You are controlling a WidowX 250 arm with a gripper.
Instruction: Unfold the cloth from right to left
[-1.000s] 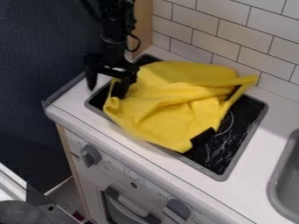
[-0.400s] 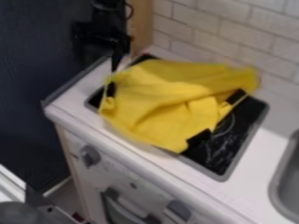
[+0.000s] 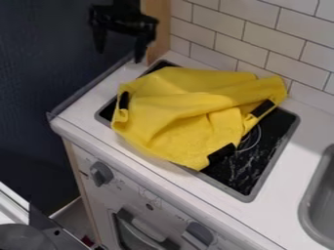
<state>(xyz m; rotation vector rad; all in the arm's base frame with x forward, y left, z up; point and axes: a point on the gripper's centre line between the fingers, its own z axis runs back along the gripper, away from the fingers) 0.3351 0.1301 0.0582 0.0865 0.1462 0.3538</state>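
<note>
Above the cloth's [image 3: 189, 114] upper left, the hand [image 3: 117, 51] points down (fingers spread).

Toward eleven o'clock, the robot arm [image 3: 125, 6] is matte black, narrow above a broad, blocky crossbar [image 3: 122, 20] with an uneven outline. The jaws are black too, two long, slim prongs tapering to narrow tips.

I can't read any words, numbers or signs from my end. On the front of the stove [image 3: 130, 173], small faint marks [image 3: 149, 196] sit between its two knobs, too small for me to make out. The pale streaks [image 3: 251, 158] on top of the stove form no letters that I can tell.
</note>
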